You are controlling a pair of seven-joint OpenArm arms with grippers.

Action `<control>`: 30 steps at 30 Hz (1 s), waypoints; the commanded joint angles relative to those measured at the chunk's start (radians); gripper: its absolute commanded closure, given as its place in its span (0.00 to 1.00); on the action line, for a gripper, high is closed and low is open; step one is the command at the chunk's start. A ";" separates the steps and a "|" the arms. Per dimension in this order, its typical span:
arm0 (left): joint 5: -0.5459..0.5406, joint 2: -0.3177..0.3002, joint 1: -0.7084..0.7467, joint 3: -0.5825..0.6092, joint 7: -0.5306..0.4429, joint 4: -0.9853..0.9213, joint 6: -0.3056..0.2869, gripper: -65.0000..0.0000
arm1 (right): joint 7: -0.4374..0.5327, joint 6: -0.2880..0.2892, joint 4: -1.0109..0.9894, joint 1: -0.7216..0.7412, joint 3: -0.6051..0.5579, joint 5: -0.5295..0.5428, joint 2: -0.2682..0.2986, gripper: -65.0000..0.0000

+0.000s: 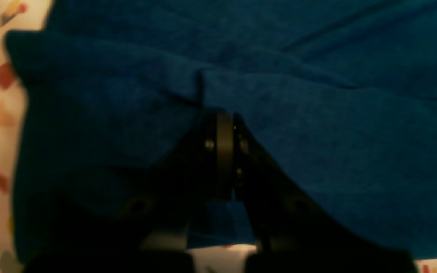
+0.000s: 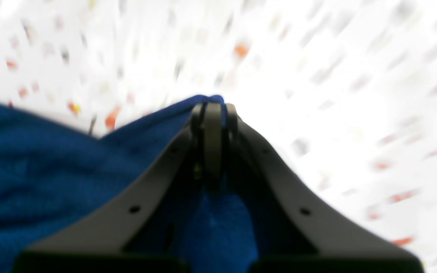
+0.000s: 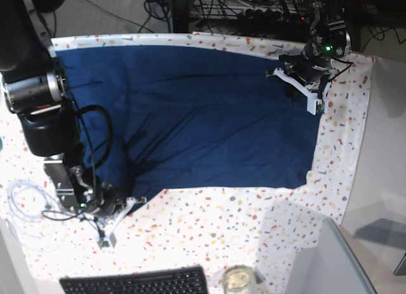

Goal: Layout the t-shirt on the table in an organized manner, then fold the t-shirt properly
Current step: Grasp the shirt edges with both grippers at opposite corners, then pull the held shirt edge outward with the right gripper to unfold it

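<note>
One tool is pinching the dark navy soft fabric t-shirt [image 3: 196, 116]: right tool [image 2: 214, 108] gripping its corner, left tool [image 1: 224, 117] empty above it; uneven pulling risks bunching.

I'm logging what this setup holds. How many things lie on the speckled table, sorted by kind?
Garments: 1, the t-shirt
Keyboards: 1, the black keyboard
Jars: 1, a glass jar
Cables: 1, a pale coiled cable
Total: 4 on the table
</note>
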 commanded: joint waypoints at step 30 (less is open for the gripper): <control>-0.007 -0.003 -0.008 -0.002 -0.020 0.023 -0.005 1.00 | -0.185 -0.052 0.764 -0.152 0.294 0.002 0.064 1.00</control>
